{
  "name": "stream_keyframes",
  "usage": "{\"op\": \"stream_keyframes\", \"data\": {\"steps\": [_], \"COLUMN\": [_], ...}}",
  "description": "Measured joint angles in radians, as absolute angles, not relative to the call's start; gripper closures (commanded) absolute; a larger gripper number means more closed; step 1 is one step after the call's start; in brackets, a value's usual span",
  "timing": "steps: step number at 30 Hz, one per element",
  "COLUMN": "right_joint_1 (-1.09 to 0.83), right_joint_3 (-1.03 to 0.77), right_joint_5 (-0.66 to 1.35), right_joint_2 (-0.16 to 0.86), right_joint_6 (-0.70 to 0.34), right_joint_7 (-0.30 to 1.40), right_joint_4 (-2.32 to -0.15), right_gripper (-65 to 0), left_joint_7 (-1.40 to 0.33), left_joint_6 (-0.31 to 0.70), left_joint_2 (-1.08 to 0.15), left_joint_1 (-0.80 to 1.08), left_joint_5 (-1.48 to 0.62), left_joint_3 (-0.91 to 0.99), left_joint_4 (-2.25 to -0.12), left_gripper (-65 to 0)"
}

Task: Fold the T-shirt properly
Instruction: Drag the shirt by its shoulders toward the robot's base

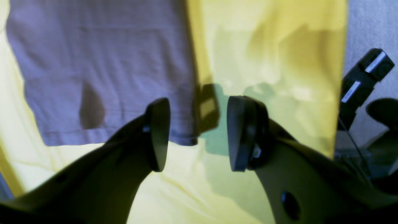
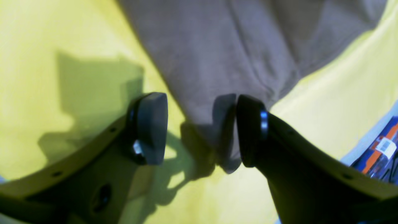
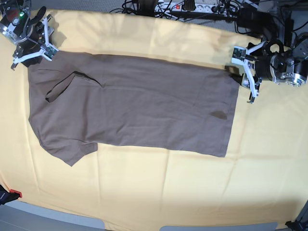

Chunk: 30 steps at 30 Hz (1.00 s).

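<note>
The taupe T-shirt (image 3: pixel 139 106) lies flat on the pale-yellow cloth (image 3: pixel 168 192), neckline (image 3: pixel 72 82) to the left and hem to the right, with a small dark spot (image 3: pixel 219 114) near the hem. My right gripper (image 3: pixel 38 50) stands open at the shirt's far left corner. In the right wrist view a tip of the T-shirt (image 2: pixel 217 77) lies loose between that gripper's (image 2: pixel 199 130) parted fingers. My left gripper (image 3: pixel 243 74) is open at the far right hem corner. In the left wrist view the corner of the T-shirt (image 1: pixel 102 62) sits in that gripper's (image 1: pixel 199 133) gap, ungripped.
Cables and a power strip (image 3: pixel 183 7) run along the table's back edge. A black device (image 1: pixel 363 81) stands beyond the cloth's edge beside the left arm. An orange and blue item (image 2: pixel 379 152) lies off the cloth by the right arm.
</note>
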<state>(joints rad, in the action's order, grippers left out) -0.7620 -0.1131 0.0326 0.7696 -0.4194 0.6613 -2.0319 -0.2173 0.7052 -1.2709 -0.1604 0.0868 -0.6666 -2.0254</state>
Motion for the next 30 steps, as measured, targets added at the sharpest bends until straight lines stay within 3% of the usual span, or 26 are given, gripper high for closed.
{"op": "stream_keyframes", "data": {"steps": [5, 6, 10, 12, 19, 25, 30], "right_joint_1": [-0.714, -0.715, -0.715, -0.715, -0.715, -0.715, -0.715], "right_joint_3": [-0.113, -0.113, -0.113, -0.113, -0.113, -0.113, -0.113], "right_joint_5": [0.036, 0.039, 0.041, 0.038, 0.038, 0.041, 0.035], "right_joint_2": [0.770, 0.770, 0.770, 0.770, 0.770, 0.775, 0.776], "right_joint_6": [-0.424, -0.424, -0.431, -0.430, -0.430, -0.429, -0.427], "right_joint_7": [0.635, 0.629, 0.616, 0.619, 0.621, 0.636, 0.636], "right_joint_4": [-1.979, -1.973, -1.942, -1.940, -1.940, -1.941, -1.941], "right_gripper": [-36.2, -32.8, -6.7, -1.5, -2.5, -17.8, -19.7], "left_joint_7": [-0.218, -0.216, -0.216, -0.217, -0.214, -0.179, -0.104], "left_joint_6": [0.636, 0.636, 0.640, 0.640, 0.640, 0.643, 0.682], "left_joint_2": [-1.263, -1.260, -1.240, -1.238, -1.238, -1.238, -1.234], "left_joint_1": [-0.163, -0.163, -0.163, -0.163, -0.163, -0.163, -0.163], "left_joint_5": [0.090, 0.089, 0.098, 0.105, 0.105, 0.141, 0.175], "left_joint_3": [-0.667, -0.667, -0.667, -0.667, -0.667, -0.667, -0.667], "left_joint_4": [-2.025, -2.025, -2.025, -2.025, -2.016, -1.974, -1.935], "left_gripper": [-29.9, -29.9, -29.9, -29.9, -30.3, -36.2, -36.2]}}
